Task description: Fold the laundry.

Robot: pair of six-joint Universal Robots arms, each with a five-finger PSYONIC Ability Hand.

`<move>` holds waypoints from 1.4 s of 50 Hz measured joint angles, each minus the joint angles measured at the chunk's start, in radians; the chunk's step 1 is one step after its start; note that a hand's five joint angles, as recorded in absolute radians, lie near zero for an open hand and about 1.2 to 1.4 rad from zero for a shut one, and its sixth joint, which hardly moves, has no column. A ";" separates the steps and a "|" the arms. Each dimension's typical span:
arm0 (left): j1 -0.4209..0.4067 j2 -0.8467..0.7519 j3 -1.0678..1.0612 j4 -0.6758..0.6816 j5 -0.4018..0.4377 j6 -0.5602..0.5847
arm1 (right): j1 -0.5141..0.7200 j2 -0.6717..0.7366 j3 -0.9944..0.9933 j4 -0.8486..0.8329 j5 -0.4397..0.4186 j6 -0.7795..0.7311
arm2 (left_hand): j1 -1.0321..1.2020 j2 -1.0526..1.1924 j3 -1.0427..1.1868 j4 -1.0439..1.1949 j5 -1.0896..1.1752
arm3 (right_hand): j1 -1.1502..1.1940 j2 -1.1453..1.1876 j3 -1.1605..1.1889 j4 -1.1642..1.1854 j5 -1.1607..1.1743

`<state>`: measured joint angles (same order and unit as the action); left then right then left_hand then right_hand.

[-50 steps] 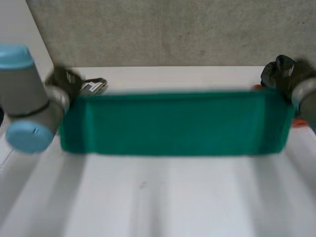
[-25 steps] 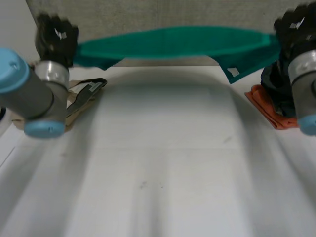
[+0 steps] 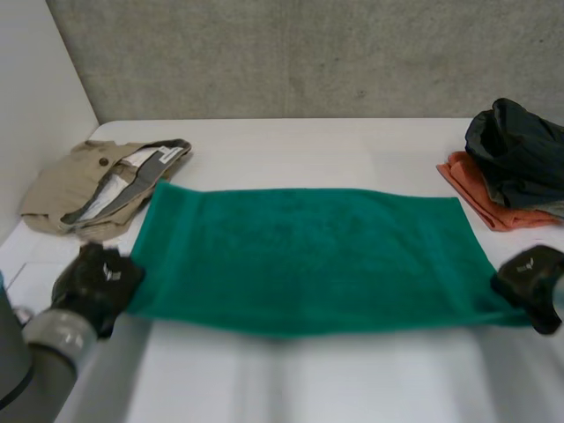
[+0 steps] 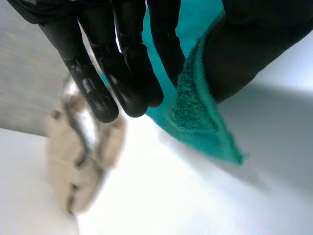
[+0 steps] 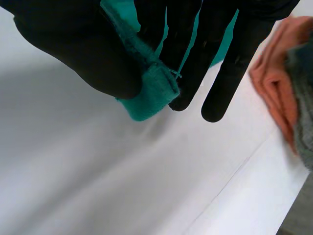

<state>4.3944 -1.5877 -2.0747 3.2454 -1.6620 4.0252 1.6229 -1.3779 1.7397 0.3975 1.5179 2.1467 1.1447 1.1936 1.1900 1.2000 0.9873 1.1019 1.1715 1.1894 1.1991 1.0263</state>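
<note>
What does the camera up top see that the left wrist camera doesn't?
Head view: the whole green towel spread flat, the right hand at a near corner, the orange cloth and dark garment. Left wrist view: the left hand's thumb and fingers pinching the towel's corner, close up. Both: towel, beige trousers, white table.

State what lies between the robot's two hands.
In the head view, the green towel lies spread flat between them: the left hand pinches its near left corner, the right hand its near right corner.
</note>
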 measured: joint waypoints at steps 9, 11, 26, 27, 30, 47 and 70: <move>0.001 0.005 0.058 -0.145 0.001 0.014 | -0.002 -0.022 0.016 -0.062 -0.022 -0.029 | 0.000 0.000 0.000 0.000 0.000 | 0.000 0.000 0.000 0.000 0.000; -0.005 -0.036 0.097 -0.106 0.000 0.011 | 0.004 0.009 0.000 -0.120 -0.027 0.000 | 0.000 0.000 0.000 0.000 0.000 | 0.000 0.000 0.000 0.000 0.000; -0.057 -0.588 0.649 0.197 -0.083 -0.019 | 0.097 0.415 -0.333 -0.503 0.061 0.126 | 0.000 0.000 0.000 0.000 0.000 | 0.000 0.000 0.000 0.000 0.000; -0.060 -0.634 0.703 0.200 -0.103 -0.017 | 0.101 0.444 -0.362 -0.522 0.066 0.124 | 0.000 0.000 0.000 0.000 0.000 | 0.000 0.000 0.000 0.000 0.000; -0.067 -0.711 0.796 0.203 -0.134 -0.013 | 0.108 0.498 -0.419 -0.558 0.072 0.121 | 0.000 0.000 0.000 0.000 0.000 | 0.000 0.000 0.000 0.000 0.000; -0.162 -0.863 0.963 0.284 -0.150 0.067 | 0.174 0.577 -0.533 -0.669 0.175 0.165 | -0.954 -0.994 -0.986 -1.002 -0.945 | -0.877 -0.964 -0.984 -0.991 -0.984; -0.147 -0.428 0.431 0.309 -0.127 -0.138 | 0.008 0.216 -0.121 -0.399 -0.146 0.320 | -0.954 -0.995 -0.986 -1.002 -0.945 | -0.873 -0.941 -0.941 -0.952 -0.950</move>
<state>4.2474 -2.0157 -1.6437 3.5545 -1.7887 3.8869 1.6307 -1.1618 1.6183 -0.0012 1.3722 2.4667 0.1905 0.1985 0.2041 0.1978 0.0426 0.2291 0.2303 0.2483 0.2466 0.0765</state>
